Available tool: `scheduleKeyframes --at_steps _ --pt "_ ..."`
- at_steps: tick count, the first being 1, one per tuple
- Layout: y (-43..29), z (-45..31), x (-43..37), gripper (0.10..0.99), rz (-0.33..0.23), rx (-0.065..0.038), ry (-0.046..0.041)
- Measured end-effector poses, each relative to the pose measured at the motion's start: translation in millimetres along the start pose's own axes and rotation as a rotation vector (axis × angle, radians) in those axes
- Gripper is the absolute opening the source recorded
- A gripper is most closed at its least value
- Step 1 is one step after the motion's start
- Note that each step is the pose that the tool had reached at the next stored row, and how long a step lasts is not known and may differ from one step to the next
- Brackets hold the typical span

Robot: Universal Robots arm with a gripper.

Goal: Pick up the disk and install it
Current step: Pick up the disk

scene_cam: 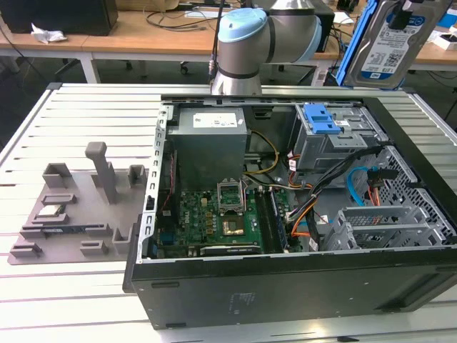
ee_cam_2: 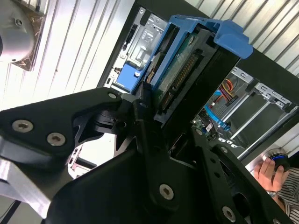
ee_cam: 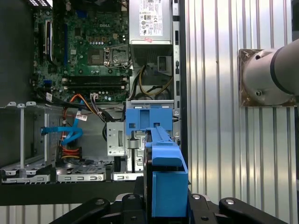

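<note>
- On the exterior view's left, I'm seeing one grey fixture plate (scene_cam: pixel 71 214) lying flat on the slatted tabletop (scene_cam: pixel 86 121), just beside the case.
- In the middle, one open black computer case (scene_cam: pixel 285 300) is lying on its side, showing one green motherboard (scene_cam: pixel 207 214) and one grey power supply (scene_cam: pixel 211 139) behind it.
- One arm (scene_cam: pixel 264 36) is rising behind the case's far wall.
- Further right inside the case, one grey metal cage (scene_cam: pixel 335 146) is carrying one blue latch (scene_cam: pixel 321 118) on top.
- At the exterior view's upper right, I'm watching the one disk (scene_cam: pixel 396 36) hanging in the air above the case's far right corner, label facing the camera, clear of the cage.
- In the first wrist view, the end effector (ee_cam: pixel 169 210) is clenching the disk (ee_cam: pixel 168 186) by its blue carrier, off to one side of the latch.
- In the second wrist view, one person's hand (ee_cam_2: pixel 268 170) is resting beyond the case.
</note>
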State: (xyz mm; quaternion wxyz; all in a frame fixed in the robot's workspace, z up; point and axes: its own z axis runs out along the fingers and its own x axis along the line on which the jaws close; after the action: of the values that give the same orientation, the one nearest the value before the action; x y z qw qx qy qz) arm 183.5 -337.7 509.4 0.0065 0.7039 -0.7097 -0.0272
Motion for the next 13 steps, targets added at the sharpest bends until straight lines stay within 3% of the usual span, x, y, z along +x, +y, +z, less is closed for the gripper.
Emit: scheduleKeyframes --at_steps 5,13 --pt "-0.1 0.0 0.1 0.361 0.000 0.000 0.0002" --pt "15.6 1.4 5.7 0.361 0.000 0.000 0.0002"
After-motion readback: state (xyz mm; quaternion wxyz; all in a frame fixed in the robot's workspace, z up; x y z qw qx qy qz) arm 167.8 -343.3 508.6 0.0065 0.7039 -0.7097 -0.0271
